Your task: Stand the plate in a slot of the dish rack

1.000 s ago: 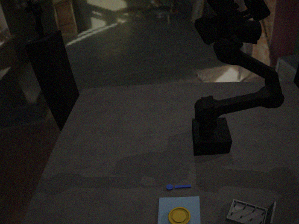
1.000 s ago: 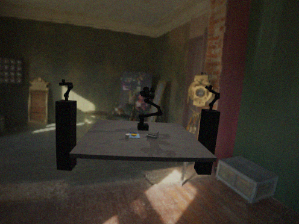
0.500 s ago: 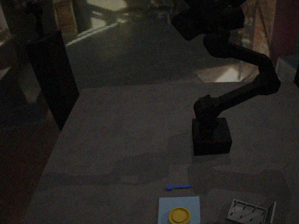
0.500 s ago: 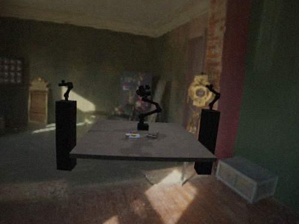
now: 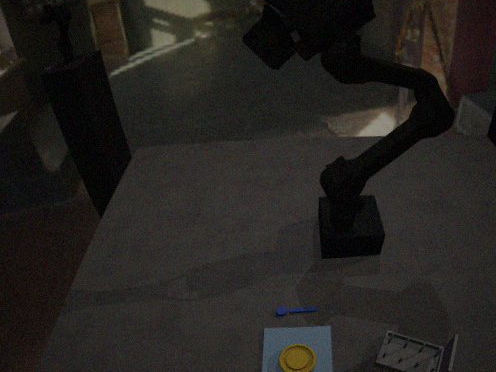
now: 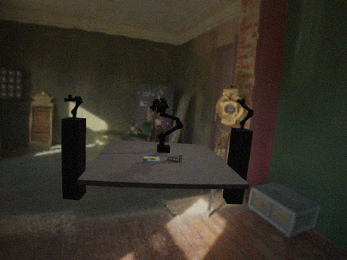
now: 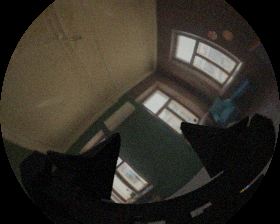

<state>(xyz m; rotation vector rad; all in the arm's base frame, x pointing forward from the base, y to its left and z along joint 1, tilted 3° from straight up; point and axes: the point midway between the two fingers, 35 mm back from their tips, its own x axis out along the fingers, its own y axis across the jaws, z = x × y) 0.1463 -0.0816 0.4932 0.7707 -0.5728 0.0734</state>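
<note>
Top view: the black arm stands on a black base block (image 5: 372, 241) at about 3 o'clock on the grey bench (image 5: 210, 214). From there it rises, bends at an elbow toward 2 o'clock, and folds back so that its wrist and pincer (image 5: 280, 34) hang high at 12 o'clock, well above the bench. The yellow plate (image 5: 297, 358) lies flat at 6 o'clock, on a light blue mat (image 5: 272, 341), well apart from the pincer. Just beyond the mat's far edge lies a small blue spoon (image 5: 295, 310), its bowl pointing toward 9 o'clock. The dish rack (image 5: 411, 352), pale with dark rails, sits at 5 o'clock, near the mat but not touching it. A tall black pillar (image 5: 87, 124) stands off the bench's edge at 10 o'clock.

Exterior view: the bench is seen from far off in a dim room, the arm raised at its middle with the pincer (image 6: 159, 105) topmost. The mat (image 6: 152, 159) and rack (image 6: 175, 158) show as small patches in front of the base; the plate is too small to tell apart. Two black pillars flank the bench at 9 and 3 o'clock, each bearing a small dark arm.

Wrist view: the pincer (image 7: 153, 153) is spread wide with nothing between its dark fingers. It faces upward; behind it are ceiling, walls and windows.
</note>
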